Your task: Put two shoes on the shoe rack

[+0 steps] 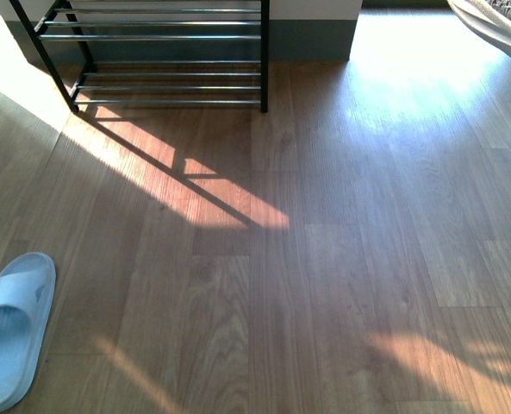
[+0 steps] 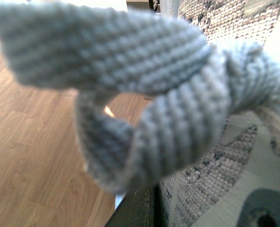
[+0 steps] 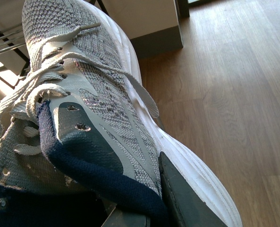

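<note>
A grey knit sneaker (image 3: 97, 94) with white laces, navy collar and thick white sole fills the right wrist view. My right gripper (image 3: 149, 208) is shut on its collar wall, one dark finger (image 3: 182, 198) outside. In the left wrist view a second grey knit sneaker (image 2: 210, 175) sits very close, its blurred knotted lace (image 2: 130, 71) across the lens. My left gripper (image 2: 149, 205) is shut on it. The shoe rack (image 1: 169, 52) stands at the far left of the front view, black frame with silver rods. A pale blue slide sandal (image 1: 14, 332) lies on the floor, near left.
A wooden floor (image 1: 324, 241) with sun patches spreads before the rack. A white wall block with a grey base (image 1: 311, 26) stands right of the rack. A sneaker's white sole (image 1: 496, 21) shows in the front view's top right corner. Rack rods (image 3: 3, 42) lie beyond the right sneaker's toe.
</note>
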Available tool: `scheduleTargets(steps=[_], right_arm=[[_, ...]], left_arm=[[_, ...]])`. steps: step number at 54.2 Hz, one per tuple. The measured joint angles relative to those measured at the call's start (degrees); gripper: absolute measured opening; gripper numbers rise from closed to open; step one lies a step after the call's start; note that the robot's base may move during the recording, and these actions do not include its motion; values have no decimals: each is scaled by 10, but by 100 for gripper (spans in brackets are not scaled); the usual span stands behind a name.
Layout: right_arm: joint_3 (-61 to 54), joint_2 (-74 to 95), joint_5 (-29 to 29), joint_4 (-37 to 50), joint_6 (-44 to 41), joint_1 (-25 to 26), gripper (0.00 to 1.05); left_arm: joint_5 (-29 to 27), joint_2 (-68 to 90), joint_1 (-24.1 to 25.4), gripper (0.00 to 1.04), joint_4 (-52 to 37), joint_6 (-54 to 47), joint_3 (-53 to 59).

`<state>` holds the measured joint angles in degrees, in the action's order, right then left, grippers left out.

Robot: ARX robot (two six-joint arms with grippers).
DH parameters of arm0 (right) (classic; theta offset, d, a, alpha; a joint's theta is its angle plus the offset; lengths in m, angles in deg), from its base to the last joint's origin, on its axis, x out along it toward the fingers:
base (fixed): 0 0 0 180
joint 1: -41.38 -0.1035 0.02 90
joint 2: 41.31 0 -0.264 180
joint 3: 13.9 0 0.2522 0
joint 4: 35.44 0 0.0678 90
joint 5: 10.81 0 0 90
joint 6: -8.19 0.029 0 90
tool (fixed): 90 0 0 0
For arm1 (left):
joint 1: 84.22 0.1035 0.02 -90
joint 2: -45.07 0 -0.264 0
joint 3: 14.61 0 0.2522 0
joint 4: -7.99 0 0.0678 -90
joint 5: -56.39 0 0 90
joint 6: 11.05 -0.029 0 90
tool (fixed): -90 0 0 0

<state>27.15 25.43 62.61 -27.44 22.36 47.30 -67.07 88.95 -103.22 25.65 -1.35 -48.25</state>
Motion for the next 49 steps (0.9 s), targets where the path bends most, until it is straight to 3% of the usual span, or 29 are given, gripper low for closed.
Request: scheduleTargets(steps=[49], right_arm=[[0, 0, -3, 0, 0, 0, 1]], left_arm=[[3, 0, -1, 3, 0, 0, 0]])
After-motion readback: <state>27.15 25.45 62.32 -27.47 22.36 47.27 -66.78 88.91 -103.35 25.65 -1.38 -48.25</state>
